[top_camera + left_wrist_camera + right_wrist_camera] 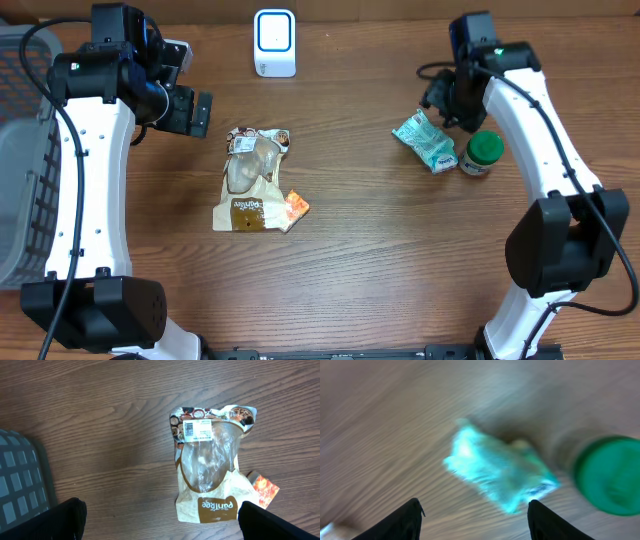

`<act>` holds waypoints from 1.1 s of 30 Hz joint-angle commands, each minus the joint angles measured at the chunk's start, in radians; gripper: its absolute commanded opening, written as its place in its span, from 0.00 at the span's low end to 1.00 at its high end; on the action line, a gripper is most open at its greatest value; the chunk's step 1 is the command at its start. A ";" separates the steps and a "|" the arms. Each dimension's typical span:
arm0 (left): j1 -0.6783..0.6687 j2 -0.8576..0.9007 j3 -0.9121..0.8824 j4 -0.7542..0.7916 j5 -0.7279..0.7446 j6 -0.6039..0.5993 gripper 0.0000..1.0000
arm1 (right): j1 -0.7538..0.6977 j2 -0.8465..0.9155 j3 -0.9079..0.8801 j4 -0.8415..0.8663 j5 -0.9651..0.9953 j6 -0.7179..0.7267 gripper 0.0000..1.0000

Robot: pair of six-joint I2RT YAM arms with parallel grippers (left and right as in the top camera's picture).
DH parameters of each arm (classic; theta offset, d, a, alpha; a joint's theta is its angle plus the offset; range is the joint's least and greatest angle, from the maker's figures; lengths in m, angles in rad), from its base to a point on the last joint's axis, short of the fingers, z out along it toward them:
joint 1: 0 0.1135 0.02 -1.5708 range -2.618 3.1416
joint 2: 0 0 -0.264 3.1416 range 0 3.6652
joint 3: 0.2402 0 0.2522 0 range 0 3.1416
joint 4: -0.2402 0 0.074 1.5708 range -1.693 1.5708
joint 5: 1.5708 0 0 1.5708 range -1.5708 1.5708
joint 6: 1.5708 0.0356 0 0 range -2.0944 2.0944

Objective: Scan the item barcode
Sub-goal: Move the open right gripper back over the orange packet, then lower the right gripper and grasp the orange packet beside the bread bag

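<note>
What could go wrong here, as I judge it, is a poor pick; the right tool (447, 103) hangs over the teal packet (425, 141), which lies just beside, perhaps touching, the green-capped bottle (483, 152) at the right of the overhead frame; a pinch there could tip the bottle or catch only loose film, leaving the barcode turned away from the white scanner (274, 42) at top centre; the right wrist view is smeared, so contact is hard to judge, yet the jaws stand apart, released, gripping nothing, the packet flat on the tabletop (380, 250); the left tool (160, 505) is spread wide and empty above the windowed bag (210, 470), label upward, mid-frame overhead; which item is meant I cannot tell.
</note>
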State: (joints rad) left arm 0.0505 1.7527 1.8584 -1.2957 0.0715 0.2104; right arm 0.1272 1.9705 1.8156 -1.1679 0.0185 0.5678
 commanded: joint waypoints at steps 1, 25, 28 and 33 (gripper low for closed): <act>0.002 0.000 0.009 -0.001 0.007 0.011 0.99 | 0.026 -0.026 0.088 -0.015 -0.269 -0.182 0.65; 0.002 0.000 0.009 -0.001 0.006 0.011 0.99 | 0.494 0.141 -0.195 0.285 -0.409 -0.517 0.42; 0.002 0.000 0.009 -0.001 0.006 0.011 0.99 | 0.523 0.168 -0.195 0.285 -0.420 -0.555 0.39; 0.002 0.000 0.009 -0.001 0.007 0.011 0.99 | 0.536 0.217 -0.195 0.290 -0.421 -0.600 0.34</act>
State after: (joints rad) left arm 0.0505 1.7527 1.8584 -1.2953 0.0715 0.2104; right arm 0.6617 2.1529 1.6260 -0.8833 -0.3824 0.0303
